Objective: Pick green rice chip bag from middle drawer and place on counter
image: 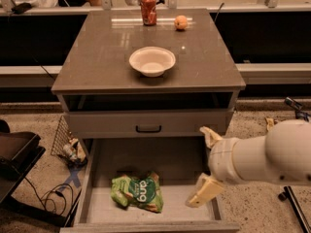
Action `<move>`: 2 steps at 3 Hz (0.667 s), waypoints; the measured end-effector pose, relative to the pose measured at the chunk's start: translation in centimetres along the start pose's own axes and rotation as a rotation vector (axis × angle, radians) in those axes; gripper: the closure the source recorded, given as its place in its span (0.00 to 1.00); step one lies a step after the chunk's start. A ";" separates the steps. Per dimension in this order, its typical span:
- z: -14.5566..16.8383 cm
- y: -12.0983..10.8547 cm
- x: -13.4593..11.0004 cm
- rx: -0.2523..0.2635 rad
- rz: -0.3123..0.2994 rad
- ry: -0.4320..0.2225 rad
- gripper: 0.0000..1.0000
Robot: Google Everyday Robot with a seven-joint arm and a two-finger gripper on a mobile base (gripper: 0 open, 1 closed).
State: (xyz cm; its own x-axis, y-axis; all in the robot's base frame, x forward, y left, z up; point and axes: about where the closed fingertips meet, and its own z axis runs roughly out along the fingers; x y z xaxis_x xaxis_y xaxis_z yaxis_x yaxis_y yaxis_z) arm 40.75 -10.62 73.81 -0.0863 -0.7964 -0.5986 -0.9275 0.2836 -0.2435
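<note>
The green rice chip bag (136, 193) lies crumpled on the pale floor of the open middle drawer (160, 210), left of centre. My gripper (206, 166) hangs over the right side of the drawer, to the right of the bag and apart from it. Its two tan fingers (205, 191) are spread apart and hold nothing. The white arm (265, 154) comes in from the right. The counter (104, 57) is the glossy grey-brown top of the cabinet above.
On the counter stand a white bowl (152, 60), a red can (148, 9) and an orange fruit (181, 22). A closed drawer front with a black handle (148, 128) sits above the open drawer. Wrappers in a wire basket (69, 147) and cables lie on the floor at left.
</note>
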 end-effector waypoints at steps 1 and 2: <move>8.1 4.4 -0.9 -0.072 0.042 -0.051 0.00; 15.6 7.4 -1.5 -0.138 0.074 -0.101 0.00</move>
State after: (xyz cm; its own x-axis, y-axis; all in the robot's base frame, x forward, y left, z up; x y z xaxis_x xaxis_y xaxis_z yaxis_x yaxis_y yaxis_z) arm 39.67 1.03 61.05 -0.1252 -0.7166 -0.6862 -0.9618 0.2574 -0.0932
